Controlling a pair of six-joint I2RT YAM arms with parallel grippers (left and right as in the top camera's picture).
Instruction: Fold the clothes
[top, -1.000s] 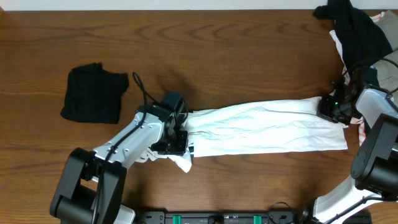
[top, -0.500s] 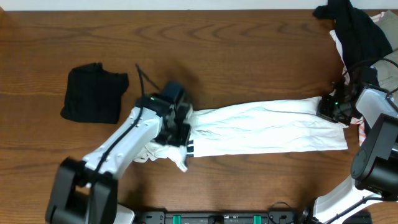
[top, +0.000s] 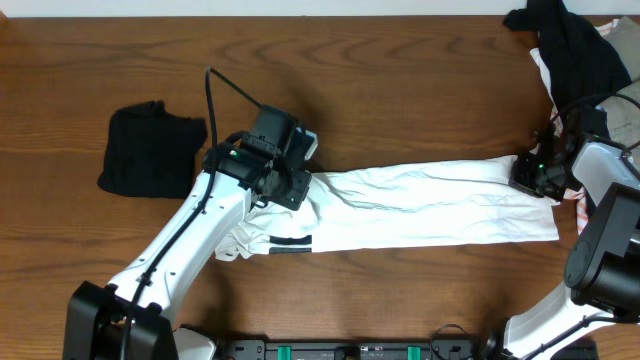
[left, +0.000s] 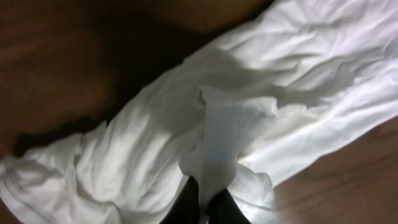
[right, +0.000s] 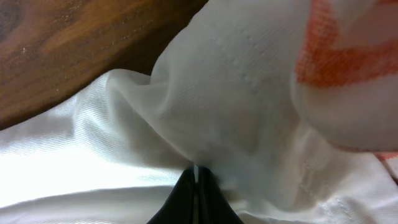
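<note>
Both ends of the white shirt (top: 430, 205) are pinched: the left gripper (left: 204, 202) clamps one raised end, the right gripper (right: 194, 186) the other, likely stretching it for folding.

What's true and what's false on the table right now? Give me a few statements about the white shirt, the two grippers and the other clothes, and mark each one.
1. The white shirt lies stretched out between the two grippers. True.
2. The left gripper is open, clear of the cloth. False: it is shut on a pinch of the white shirt.
3. The right gripper is shut on the shirt's other end. True.
4. The folded black garment lies on the shirt. False: it lies apart, on the bare table.
5. The heap of clothes in the corner is all white. False: black cloth lies on top.
</note>
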